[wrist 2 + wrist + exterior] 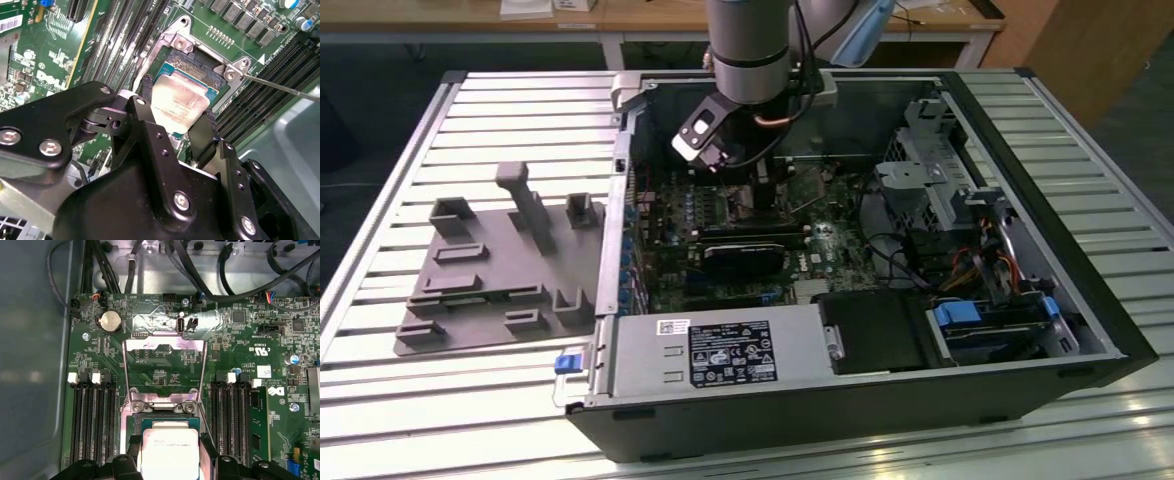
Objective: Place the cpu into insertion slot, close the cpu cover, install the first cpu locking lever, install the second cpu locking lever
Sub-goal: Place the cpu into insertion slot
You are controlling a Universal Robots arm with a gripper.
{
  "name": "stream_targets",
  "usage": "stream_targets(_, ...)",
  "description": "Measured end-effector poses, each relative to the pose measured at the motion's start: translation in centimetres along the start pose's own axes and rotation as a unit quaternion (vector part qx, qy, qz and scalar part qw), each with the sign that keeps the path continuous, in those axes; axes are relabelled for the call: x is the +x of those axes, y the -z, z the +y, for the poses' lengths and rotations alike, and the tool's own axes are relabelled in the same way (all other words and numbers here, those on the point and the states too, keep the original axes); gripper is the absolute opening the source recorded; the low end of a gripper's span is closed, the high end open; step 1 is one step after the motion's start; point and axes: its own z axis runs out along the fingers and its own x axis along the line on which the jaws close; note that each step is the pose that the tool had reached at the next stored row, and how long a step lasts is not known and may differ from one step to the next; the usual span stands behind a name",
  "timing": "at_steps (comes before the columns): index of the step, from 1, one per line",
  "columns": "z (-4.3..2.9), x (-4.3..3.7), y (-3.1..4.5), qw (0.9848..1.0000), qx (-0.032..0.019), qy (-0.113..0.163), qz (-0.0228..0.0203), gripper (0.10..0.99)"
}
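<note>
Between the two black fingers [204,135] of the gripper [178,100] is the cpu [182,95], a flat square chip with a pale metal face. The fingers are closed only as far as its two opposite edges and grip it there. The chip is level, directly over the insertion slot [199,71], whose dark inside and silvery rim show past its far edge in both wrist views. I cannot tell whether the chip already touches the socket.

The cpu cover [165,343] is swung up and open just beyond the slot, with the green board [235,345] showing through its window. A thin metal rod [280,87] runs out from a corner of the slot, across the long black memory slots [92,420] that flank the socket on both sides. A round silver battery [111,320] sits on the board past the cover, with black cables [200,275] beyond it.

In the exterior view the arm [750,60] reaches down into the open computer case [854,410], which lies on its side on a slatted metal table [454,420]. A grey plastic tray [494,280] with upright blocks lies just beside the case, on the exterior view's left.
</note>
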Motion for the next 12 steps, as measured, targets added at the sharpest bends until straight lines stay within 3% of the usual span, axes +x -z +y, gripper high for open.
stream_targets(12,-0.29,0.21,-1.16,1.0,-0.0001,-0.007,-0.0009,0.537)
